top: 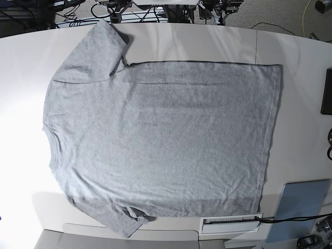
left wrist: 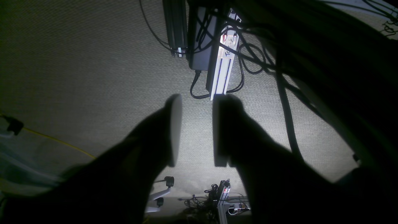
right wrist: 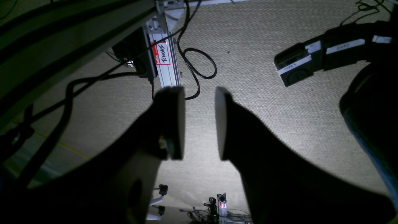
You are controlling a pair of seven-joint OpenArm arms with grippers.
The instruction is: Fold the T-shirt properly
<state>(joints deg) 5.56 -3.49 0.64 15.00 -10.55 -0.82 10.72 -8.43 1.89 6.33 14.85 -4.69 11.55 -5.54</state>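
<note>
T-shirt (top: 161, 140) lies flat, plain side up, spread across the white counter (top: 301, 57), collar at base view's left. My left tool (left wrist: 194, 130) and right tool (right wrist: 200, 123) hang over carpet, jaws parted, holding nothing.

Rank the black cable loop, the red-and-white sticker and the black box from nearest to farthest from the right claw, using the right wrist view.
1. Black cable loop, just beyond the tips of the right claw.
2. Red-and-white sticker, up and to the left.
3. Black box, far off to the upper right.
</note>
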